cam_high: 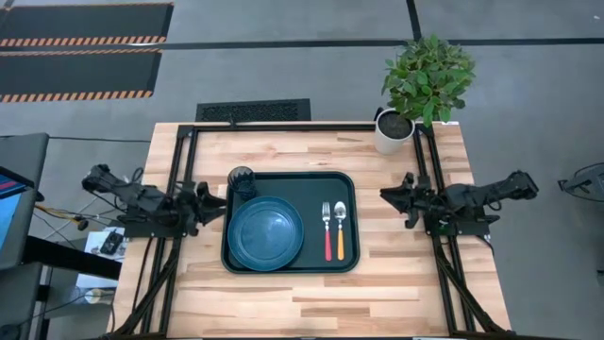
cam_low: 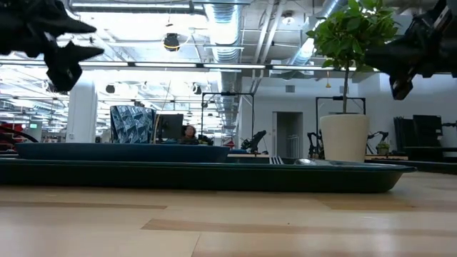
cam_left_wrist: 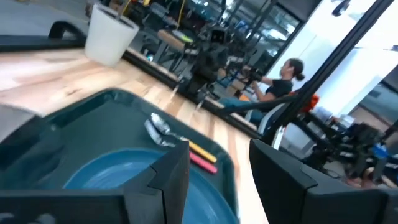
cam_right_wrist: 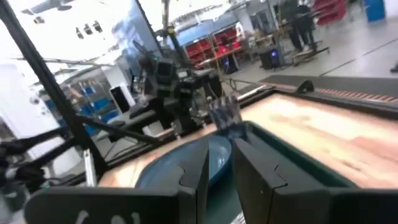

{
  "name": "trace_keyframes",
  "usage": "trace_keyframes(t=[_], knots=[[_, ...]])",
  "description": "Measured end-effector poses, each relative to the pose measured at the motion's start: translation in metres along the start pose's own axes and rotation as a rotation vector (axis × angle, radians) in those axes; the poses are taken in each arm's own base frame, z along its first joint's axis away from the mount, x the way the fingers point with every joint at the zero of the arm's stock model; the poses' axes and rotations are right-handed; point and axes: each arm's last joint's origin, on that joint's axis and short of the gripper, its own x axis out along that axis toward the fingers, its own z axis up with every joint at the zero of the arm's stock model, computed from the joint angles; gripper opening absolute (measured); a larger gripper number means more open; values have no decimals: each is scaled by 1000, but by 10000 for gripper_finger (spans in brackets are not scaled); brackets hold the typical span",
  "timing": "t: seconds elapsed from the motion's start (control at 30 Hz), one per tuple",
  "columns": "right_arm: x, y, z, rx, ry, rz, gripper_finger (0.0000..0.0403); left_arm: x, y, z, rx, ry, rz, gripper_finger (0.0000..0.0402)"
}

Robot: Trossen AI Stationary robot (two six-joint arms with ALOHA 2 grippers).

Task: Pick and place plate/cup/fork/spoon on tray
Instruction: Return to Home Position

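The tray [cam_high: 311, 185] lies in the middle of the tabletop [cam_high: 406, 283], and by my reading it is fully set. The plate [cam_high: 266, 232] fills its left half and the cup [cam_high: 243, 180] stands in its far left corner, just beyond the plate. The fork [cam_high: 327, 229] and the spoon [cam_high: 340, 229] lie side by side in the right part, fork on the left, handles pointing near.

So I judge the step in hand to be the return home. The left gripper [cam_high: 215, 203] hangs just off the tray's left edge, its fingers a fair gap apart with nothing between them. The right gripper [cam_high: 389, 195] hangs to the right of the tray, apart from it, its fingers parted by only a thin slit and likewise empty. The low view shows both well up off the tabletop.

The next move, as I see it, calls for nothing delicate. I fold each arm outward to its rest pose with enough height that no finger clips the tray's raised edge or the cup, and I steer the right arm clear of the white plant pot [cam_high: 392, 132] at the far right corner.
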Motion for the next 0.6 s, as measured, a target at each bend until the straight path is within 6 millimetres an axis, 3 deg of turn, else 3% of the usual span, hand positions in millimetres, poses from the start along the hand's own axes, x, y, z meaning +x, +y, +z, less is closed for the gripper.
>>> trace_keyframes(t=[0.2,0.6], knots=[[0,0,0,-30,5,4,97,5,7,-15,-10,12,23,153],[0,0,-2,-51,21,-1,97,6,8,-16,56,-4,28,153]])
